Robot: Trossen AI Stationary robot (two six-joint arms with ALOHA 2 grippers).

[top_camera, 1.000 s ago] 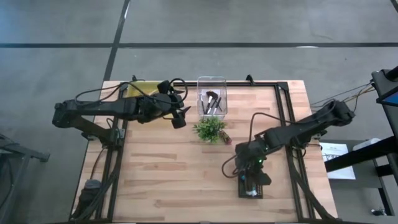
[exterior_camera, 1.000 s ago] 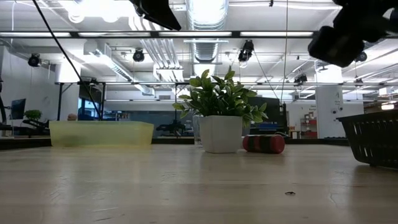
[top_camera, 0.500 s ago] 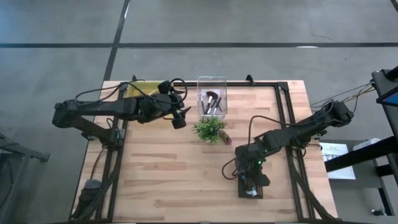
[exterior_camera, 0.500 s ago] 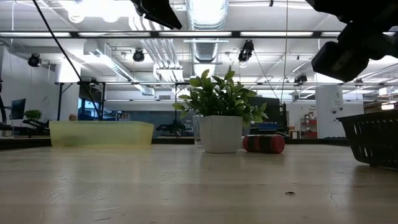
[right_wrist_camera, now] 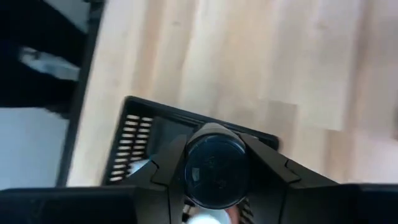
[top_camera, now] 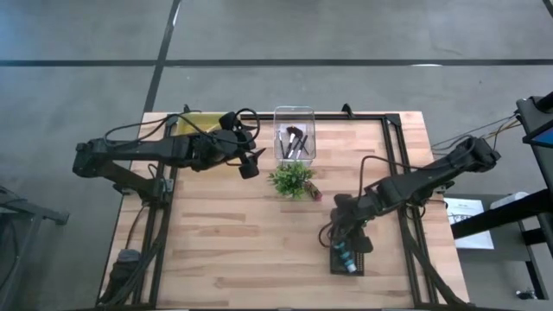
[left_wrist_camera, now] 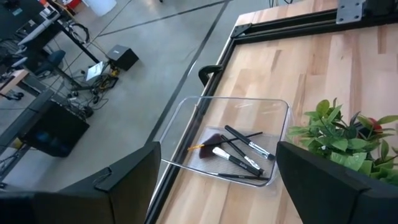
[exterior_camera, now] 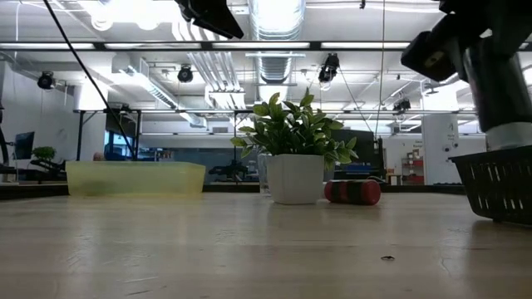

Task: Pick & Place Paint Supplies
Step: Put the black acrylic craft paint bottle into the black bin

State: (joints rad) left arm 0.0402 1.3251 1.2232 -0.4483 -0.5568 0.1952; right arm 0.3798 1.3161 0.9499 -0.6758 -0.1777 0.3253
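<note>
My right gripper (top_camera: 343, 226) is over the black slatted basket (top_camera: 348, 262) near the table's right front and is shut on a black paint tube (exterior_camera: 499, 87) with a white cap (exterior_camera: 509, 137). My left gripper (top_camera: 249, 164) hovers open and empty near the far left, beside the clear tray (left_wrist_camera: 249, 112). Several dark-handled brushes (left_wrist_camera: 235, 152) lie on that tray's floor. My right gripper holds the black tube by its upper end (right_wrist_camera: 217, 167), pinched between the two fingers (right_wrist_camera: 273, 171) from above. The tube is lifted clear and hangs nearly upright below the fingers, white cap down, just above the basket's rim (exterior_camera: 499, 166).
A potted green plant (top_camera: 291, 179) stands mid-table with a red and dark item (exterior_camera: 352, 192) next to it. A yellow tray (exterior_camera: 135, 178) sits at the far left corner. Black frame rails (top_camera: 393, 147) run along the table's sides.
My right gripper has shifted a little toward the table's left and tipped downward over the basket. The black tube now hangs nearly upright with its white cap low at the basket's rim. The left arm has kept still.
</note>
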